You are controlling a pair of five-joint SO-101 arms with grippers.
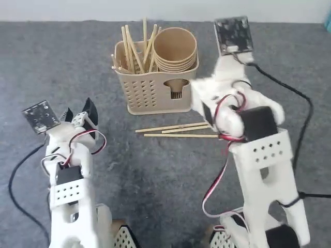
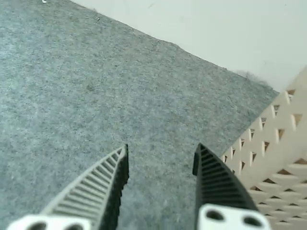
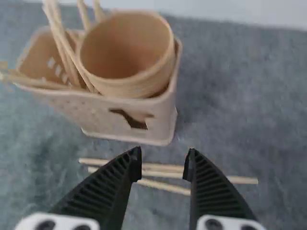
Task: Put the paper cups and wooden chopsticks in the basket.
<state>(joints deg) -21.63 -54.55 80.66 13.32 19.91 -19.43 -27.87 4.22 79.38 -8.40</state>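
high view: grey mat covers the table. basket stands near its far edge, between the two arms. stacked paper cups sit upright in the basket's right part, and a bunch of wooden chopsticks stands slanted in its left part. a few loose chopsticks lie flat on the mat just in front of the basket, close together and roughly parallel to its front wall. the left arm is at the near left, and the left gripper is spread apart with nothing in it, off to the left of the basket and apart from it. the right arm leans over the mat to the right of the basket, its body above the right ends of the loose chopsticks.

left wrist view: the left gripper has its two ribbed fingers wide apart and bare, over plain grey mat. the basket shows as a perforated wall at one side, close to one finger but not touching it. a pale wall rises beyond the mat's edge.

right wrist view: the right gripper is parted to a moderate gap and grips nothing. it hangs above the loose chopsticks, which cross the mat under the gap between the fingers. beyond them stands the basket, with the paper cups nested inside and the wooden chopsticks leaning beside the cups.
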